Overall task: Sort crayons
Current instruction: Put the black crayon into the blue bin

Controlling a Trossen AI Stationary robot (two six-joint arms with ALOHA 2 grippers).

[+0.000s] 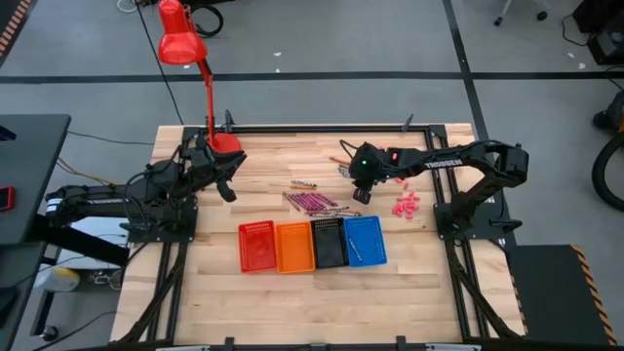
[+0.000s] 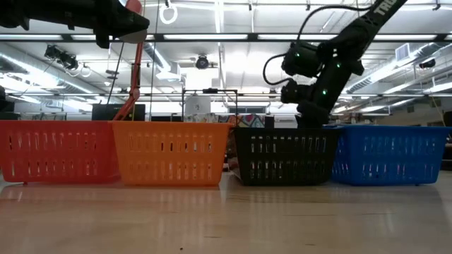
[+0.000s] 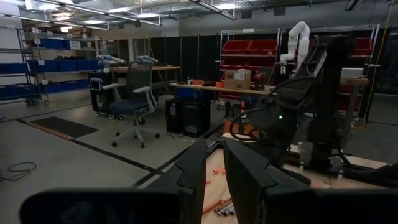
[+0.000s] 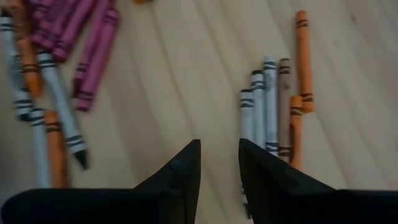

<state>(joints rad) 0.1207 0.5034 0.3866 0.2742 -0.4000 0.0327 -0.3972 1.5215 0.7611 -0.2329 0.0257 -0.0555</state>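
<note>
The crayons (image 1: 314, 203) lie in a loose heap on the wooden table, just beyond the row of baskets. In the right wrist view, magenta crayons (image 4: 87, 37) lie to one side. Silvery grey crayons (image 4: 261, 106), a brownish one and orange crayons (image 4: 303, 56) lie to the other. My right gripper (image 4: 219, 165) hangs open over the heap's right end (image 1: 362, 195), slanting down, with bare wood between its fingers. My left gripper (image 1: 229, 190) waits raised at the table's left, pointing about level, a narrow empty gap between its fingers (image 3: 214, 180).
Four small baskets stand side by side near the table's middle: red (image 1: 256, 246), orange (image 1: 292, 247), black (image 1: 329, 243) and blue (image 1: 365, 240). A red desk lamp (image 1: 210, 88) stands at the far left. Small pink pieces (image 1: 406, 203) lie to the right of the heap.
</note>
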